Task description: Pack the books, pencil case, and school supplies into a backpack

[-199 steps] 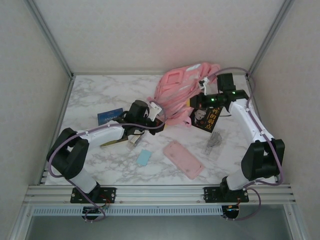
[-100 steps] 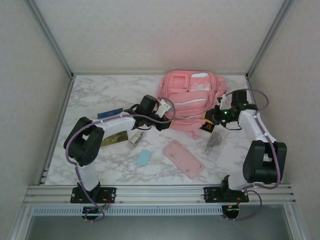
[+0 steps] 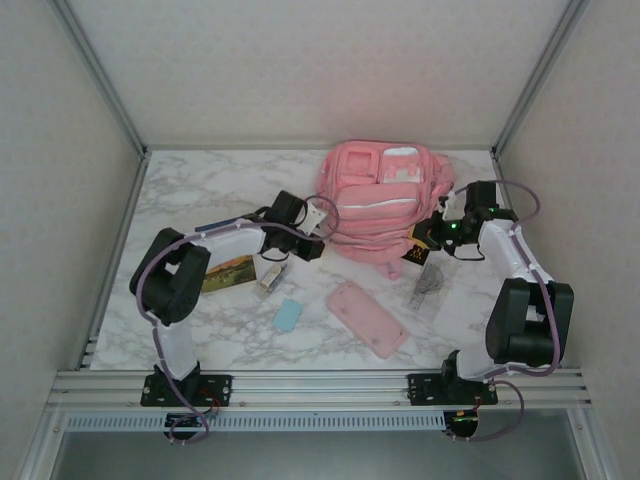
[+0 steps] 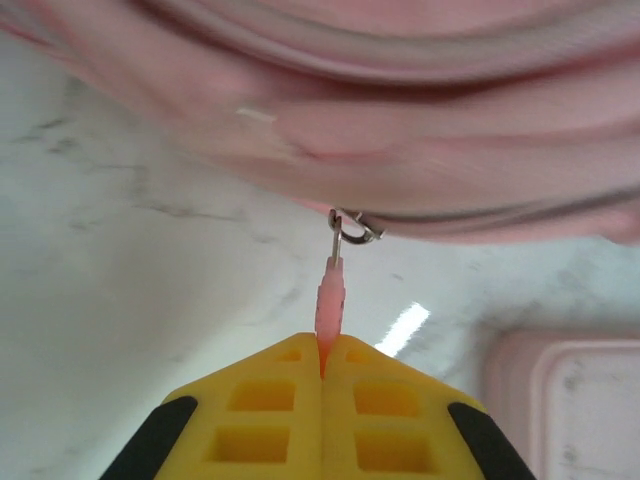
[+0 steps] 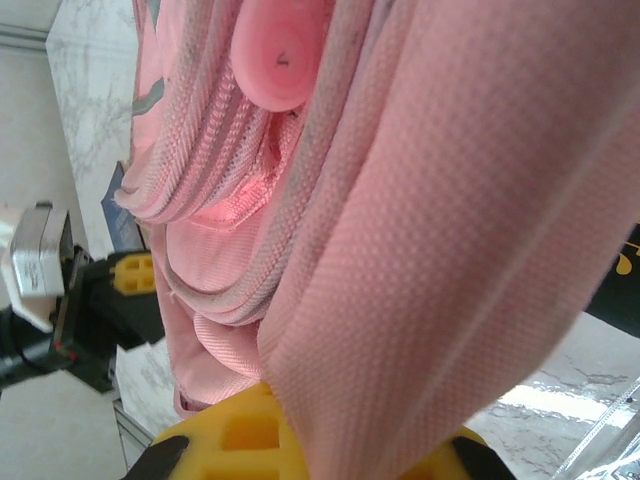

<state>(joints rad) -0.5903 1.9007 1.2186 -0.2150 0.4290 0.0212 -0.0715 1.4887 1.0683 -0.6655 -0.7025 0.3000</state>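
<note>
**A:** Two grippers, both on the backpack (image 3: 380, 200)?

**B:** Yes. It lies at the back middle of the table (image 3: 190, 190), front face up, with the pockets towards the far wall. It is pink with white trim, and a pale zip line crosses it from left to right.

**A:** Left gripper (image 4: 322, 352)?

**B:** Its jaws are pinched tight on the pink zip pull (image 4: 330, 285) at the bag's left edge. The pull points straight away from the fingertips to a small metal ring on the bag.

**A:** Right gripper (image 5: 300, 425)?

**B:** It is clamped on a fold of the bag's fabric at the right side. The black book (image 3: 418, 250) lies just beside it.

**A:** And the pouch (image 3: 367, 318)?

**B:** It lies flat in front of the bag and apart from it. Its long axis runs from far-left to near-right. The blue block (image 3: 288, 315) is to its left and the clear strip (image 3: 430, 283) to its right.
</note>
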